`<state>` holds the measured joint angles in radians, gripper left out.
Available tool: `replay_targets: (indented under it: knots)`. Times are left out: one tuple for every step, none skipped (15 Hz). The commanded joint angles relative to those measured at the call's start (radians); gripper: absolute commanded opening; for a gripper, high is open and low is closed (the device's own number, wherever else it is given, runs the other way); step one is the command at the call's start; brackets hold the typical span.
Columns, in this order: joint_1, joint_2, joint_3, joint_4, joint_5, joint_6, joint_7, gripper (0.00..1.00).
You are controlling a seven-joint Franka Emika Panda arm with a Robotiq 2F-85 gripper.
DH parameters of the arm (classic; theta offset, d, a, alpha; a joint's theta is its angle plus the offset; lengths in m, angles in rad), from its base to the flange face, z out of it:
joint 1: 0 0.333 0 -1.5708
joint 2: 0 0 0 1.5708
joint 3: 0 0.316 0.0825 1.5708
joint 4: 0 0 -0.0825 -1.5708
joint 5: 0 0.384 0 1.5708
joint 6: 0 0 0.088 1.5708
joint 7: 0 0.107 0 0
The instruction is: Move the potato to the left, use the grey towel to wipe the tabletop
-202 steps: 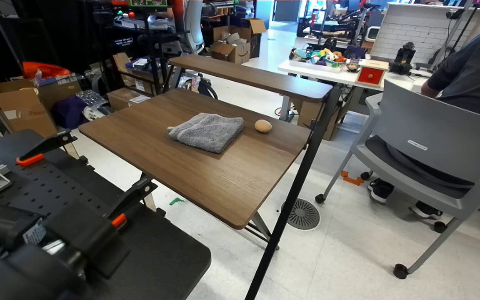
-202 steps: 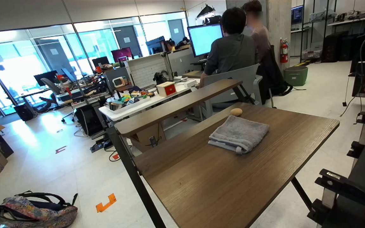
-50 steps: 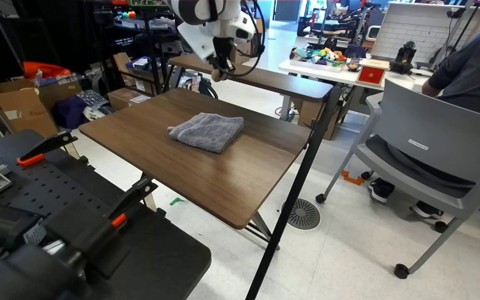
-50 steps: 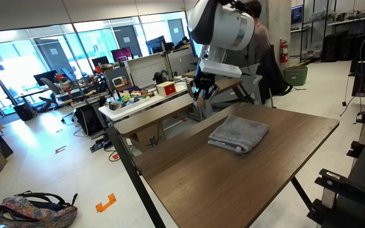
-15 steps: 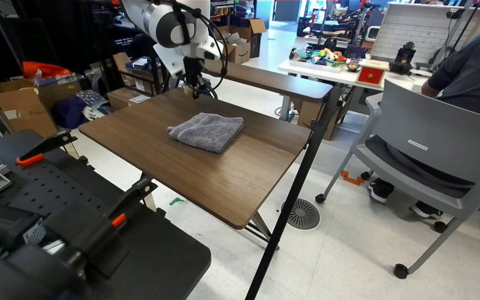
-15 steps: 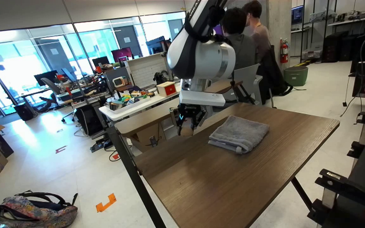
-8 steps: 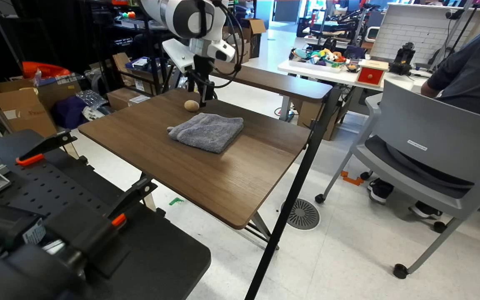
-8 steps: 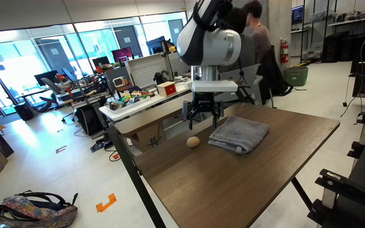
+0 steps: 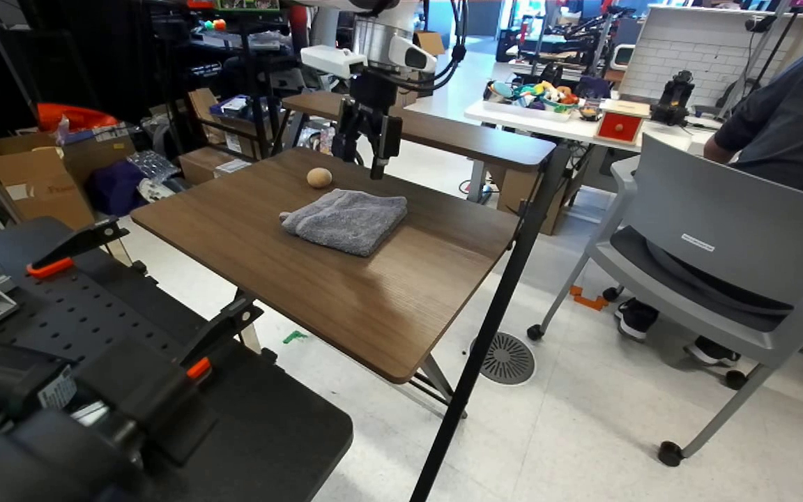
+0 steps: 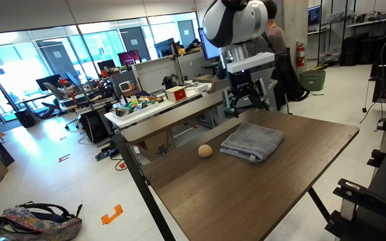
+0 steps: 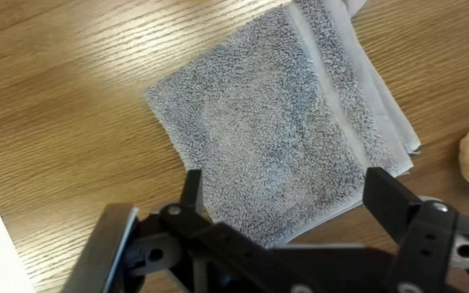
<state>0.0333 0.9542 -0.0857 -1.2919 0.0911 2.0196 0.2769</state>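
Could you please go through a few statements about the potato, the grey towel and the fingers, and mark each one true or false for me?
1. The potato and the grey towel both rest on the tabletop. True.
2. The fingers stand apart. True.
3. The fingers are gripping the potato. False: nothing is held between them.
4. The potato lies on top of the grey towel. False: it lies beside it, with a strip of the tabletop showing between the two.
5. In the wrist view, the right edge of the picture cuts off part of the potato. True.
6. The grey towel is spread out in a single layer. False: it is folded, and layers show along its edge.
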Motion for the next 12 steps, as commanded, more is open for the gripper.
replay_targets:
  knots:
    - [-0.006, 0.002, 0.009, 0.001, -0.011, -0.002, 0.004, 1.0]
    - [-0.007, 0.01, 0.015, 0.002, 0.003, 0.027, 0.015, 1.0]
    - [-0.01, 0.012, 0.023, -0.002, 0.013, 0.066, 0.014, 1.0]
    - [-0.012, 0.007, 0.03, -0.019, 0.03, 0.139, 0.024, 1.0]
    - [-0.009, 0.014, 0.029, -0.023, 0.036, 0.187, 0.038, 1.0]
    - [-0.007, 0.016, 0.028, -0.039, 0.038, 0.244, 0.042, 1.0]
    - [-0.005, 0.017, 0.026, -0.056, 0.032, 0.281, 0.044, 1.0]
    - [-0.002, 0.015, 0.017, -0.077, 0.023, 0.285, 0.055, 1.0]
    - [-0.001, 0.009, 0.013, -0.104, 0.017, 0.29, 0.056, 1.0]
    - [0.0, -0.002, 0.01, -0.141, 0.011, 0.298, 0.046, 1.0]
    - [0.002, -0.017, 0.006, -0.185, 0.002, 0.305, 0.033, 1.0]
    - [0.004, -0.03, 0.004, -0.223, -0.007, 0.311, 0.02, 1.0]
